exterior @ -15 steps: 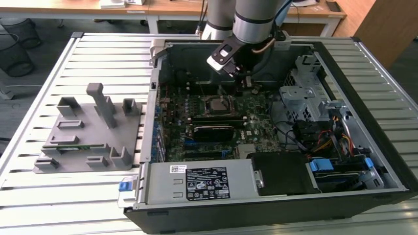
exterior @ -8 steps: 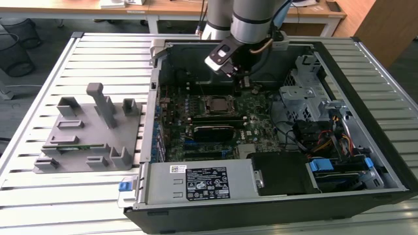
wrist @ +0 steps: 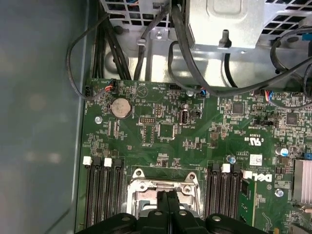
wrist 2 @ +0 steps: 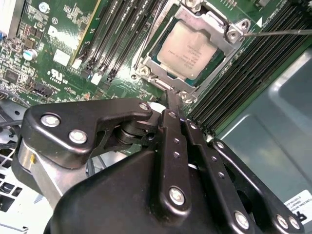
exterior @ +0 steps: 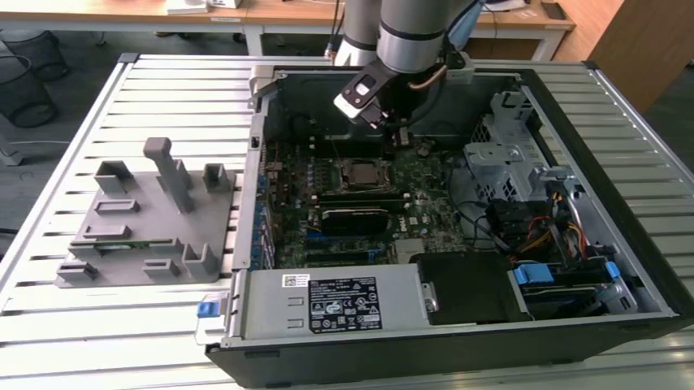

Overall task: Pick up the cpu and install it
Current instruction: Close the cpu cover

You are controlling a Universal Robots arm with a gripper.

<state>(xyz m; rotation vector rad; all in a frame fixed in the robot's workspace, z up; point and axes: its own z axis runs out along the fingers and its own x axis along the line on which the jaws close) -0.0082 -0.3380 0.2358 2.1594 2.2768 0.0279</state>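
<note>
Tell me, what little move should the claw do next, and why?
Probably move a little to the left in the exterior view, at about the same height. The cpu already lies flat inside the socket frame, and the claw is shut, holding nothing, with its tip close by the frame's edge.

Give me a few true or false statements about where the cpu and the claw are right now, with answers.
1. The cpu lies in the motherboard socket. True.
2. The claw holds the cpu. False: it holds nothing; the chip sits in the socket.
3. The claw's fingers are closed together. True.
4. The grey fixture block sits inside the computer case. False: it rests on the slatted table, outside the case.
</note>
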